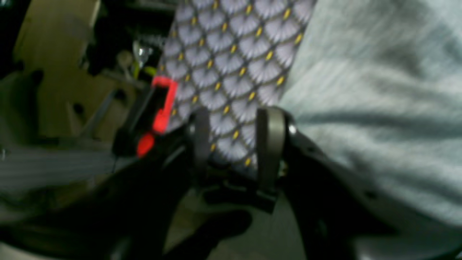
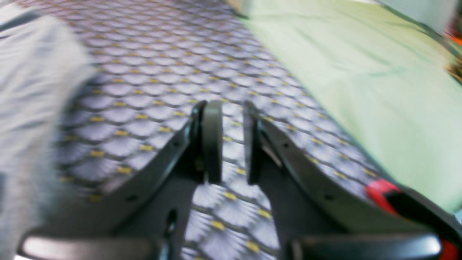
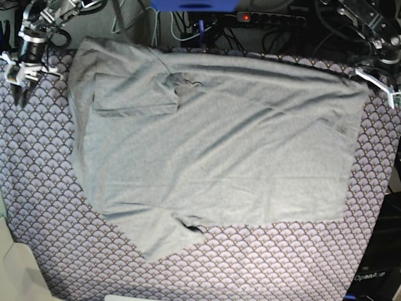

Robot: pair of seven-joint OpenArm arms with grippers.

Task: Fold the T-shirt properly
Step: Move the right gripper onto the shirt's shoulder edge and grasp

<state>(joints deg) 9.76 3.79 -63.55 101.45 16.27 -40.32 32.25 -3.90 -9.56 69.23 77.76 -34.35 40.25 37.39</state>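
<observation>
both end effectors hang empty at the top corners of the base view, pulled back off the cloth, probably to leave the garment clear before the next fold. the left end effector (image 1: 234, 141) stands with its jaws moderately apart over the purple scallop-patterned tablecloth (image 1: 231, 54), just beside the shirt's edge; the right end effector (image 2: 227, 141) shows a narrower gap, nothing between its pads, also above bare tablecloth. the t-shirt (image 3: 219, 144) lies spread across the middle of the bench, one sleeve already turned in at upper left, another sleeve jutting at lower centre. both wrist views are smeared by blur; a pale green sheet (image 2: 361, 72) fills the right wrist view's upper right. the left end effector's tips are lost at the base view's upper right edge.
</observation>
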